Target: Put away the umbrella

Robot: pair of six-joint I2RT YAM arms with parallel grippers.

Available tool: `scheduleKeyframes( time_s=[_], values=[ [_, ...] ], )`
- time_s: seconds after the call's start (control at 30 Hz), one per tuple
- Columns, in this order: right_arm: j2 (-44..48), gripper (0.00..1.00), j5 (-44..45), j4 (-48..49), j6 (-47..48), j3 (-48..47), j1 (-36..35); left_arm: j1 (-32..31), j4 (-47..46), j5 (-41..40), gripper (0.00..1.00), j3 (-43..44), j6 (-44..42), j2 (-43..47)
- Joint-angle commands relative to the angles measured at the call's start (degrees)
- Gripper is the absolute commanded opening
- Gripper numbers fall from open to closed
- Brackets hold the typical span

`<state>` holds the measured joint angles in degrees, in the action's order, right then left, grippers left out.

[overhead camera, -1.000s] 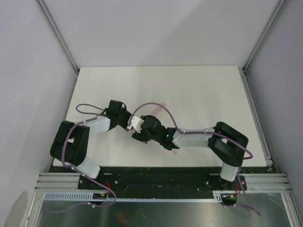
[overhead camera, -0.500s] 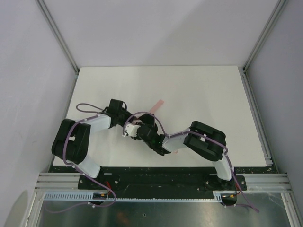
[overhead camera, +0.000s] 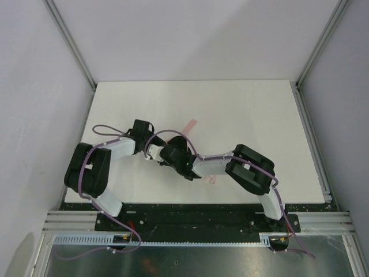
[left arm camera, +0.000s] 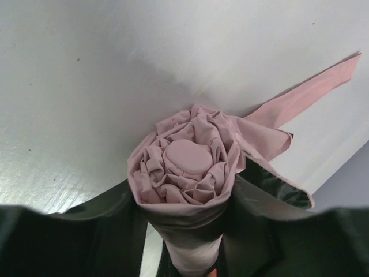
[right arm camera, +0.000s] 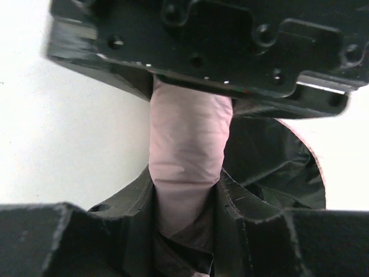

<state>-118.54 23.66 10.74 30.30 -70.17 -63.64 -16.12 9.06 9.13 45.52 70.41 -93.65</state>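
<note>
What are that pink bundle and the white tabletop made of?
The umbrella looks like thin, matte pink cloth: it gathers in soft, crumpled folds. Its dark lining has a slight sheen, perhaps a coating. The table looks like hard, smooth white board with a faint gloss; what kind is unclear.

The top camera looks down from behind; both wrist cameras sit close against the umbrella (left arm camera: 187, 167).

Pale pink umbrella (left arm camera: 187, 167), dark lining (right arm camera: 271, 161); white table (overhead camera: 242, 109).
</note>
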Motion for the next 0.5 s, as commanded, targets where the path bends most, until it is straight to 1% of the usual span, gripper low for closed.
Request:
scheduleKeyframes(
  time_s=[0.0, 0.1, 0.13, 0.2, 0.33, 0.47],
  values=[
    [-0.93, 0.00, -13.50, -19.76, -6.39, 0.30, 0.63, 0.00, 6.07, 1.24, 0.69, 0.65, -5.71, 0.73],
    [-0.70, 0.00, -19.06, -23.55, -8.43, -0.11, 1.38, 2.34, 3.26, 1.43, 0.93, 0.20, -8.10, 4.18],
    [-0.76, 0.00, -20.35, -24.62, -9.04, -0.48, 1.57, 3.38, 2.06, 1.82, 0.96, -0.47, -8.58, 5.54],
    [-0.69, 0.00, -23.54, -26.03, -9.98, -1.06, 2.04, 6.59, -0.87, 4.49, 0.99, -1.80, -9.80, 7.92],
    [-1.11, 0.00, -30.78, -29.90, -11.56, -3.53, 3.21, 13.41, -3.08, 7.30, 0.99, -6.38, -11.93, 14.70],
    [-4.29, 0.00, -37.80, -36.29, -12.57, -8.91, 5.02, 17.27, -3.59, 9.08, 0.99, -11.51, -13.05, 23.00]
  ],
)
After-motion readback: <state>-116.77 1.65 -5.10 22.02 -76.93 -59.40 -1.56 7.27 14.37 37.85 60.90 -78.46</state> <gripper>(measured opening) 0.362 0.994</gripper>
